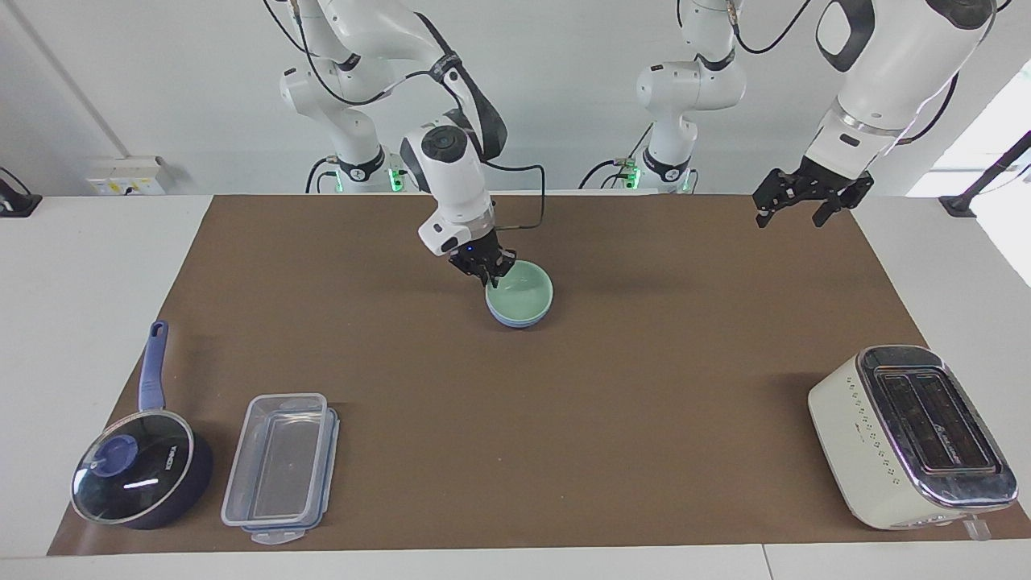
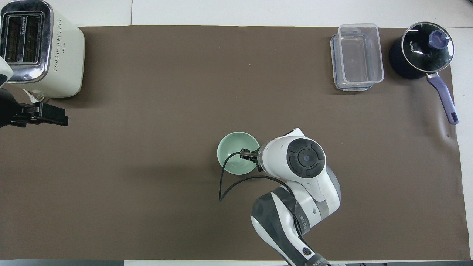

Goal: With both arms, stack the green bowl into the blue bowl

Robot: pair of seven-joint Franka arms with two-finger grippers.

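The green bowl [image 1: 521, 295] sits nested in the blue bowl [image 1: 519, 320] on the tabletop [image 1: 644, 387], directly under the right gripper [image 1: 486, 270], whose fingers are at the green bowl's rim; whether they have released it can't be told. The left gripper [image 1: 808, 196] hangs in the air with fingers apart, waiting, well away from the bowls over the left arm's end of the tabletop.

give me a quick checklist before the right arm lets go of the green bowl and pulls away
1. green bowl seated inside the blue bowl: ok, only a thin blue edge shows beneath it.
2. Stack level on the mat: ok.
3. right gripper at the green bowl's rim: ok; whether it has released: cannot tell.
4. left gripper clear of the bowls, raised at the left arm's end: ok, it waits.
5. Black cable clear of the bowl: not ok, in the overhead view it crosses over the bowl.
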